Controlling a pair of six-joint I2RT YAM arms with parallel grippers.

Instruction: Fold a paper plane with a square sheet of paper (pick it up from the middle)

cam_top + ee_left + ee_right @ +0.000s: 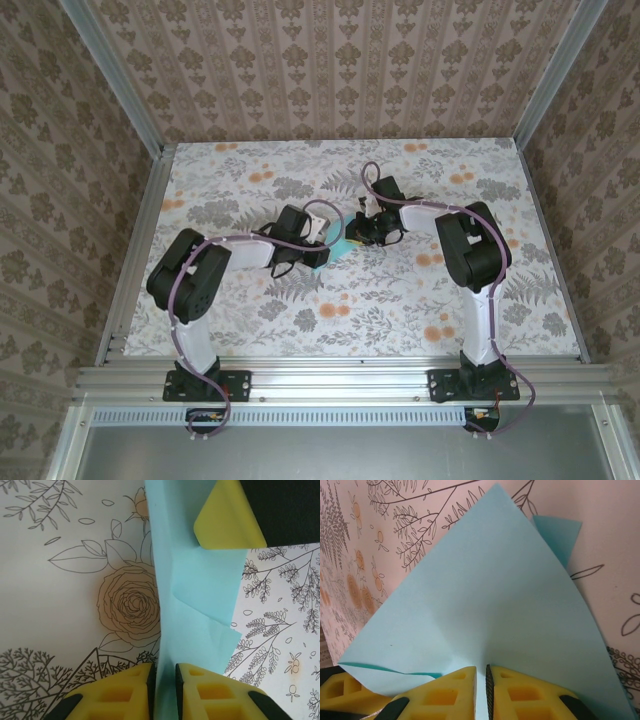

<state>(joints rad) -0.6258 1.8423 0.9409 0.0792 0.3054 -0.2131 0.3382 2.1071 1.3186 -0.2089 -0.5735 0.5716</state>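
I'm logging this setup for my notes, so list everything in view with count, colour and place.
sheet of paper: one, turquoise-blue, partly folded, mid-table between the claws
table: one, grey-and-orange floral print, under everything
walls: three, beige patterned, around the table
frame rails: silver, along table edges
left arm, right arm: two, black and white, bases at near edge
left claw: one, yellow fingers, paper between them
right claw: one, yellow fingers, shut on the paper

Our right wrist view has the turquoise-blue sheet of paper (510, 605) partly folded, rising to a sharp point at upper centre, with a darker corner showing behind at upper right. In our left wrist view it runs as a creased strip from top centre to bottom centre, a folded flap jutting right.
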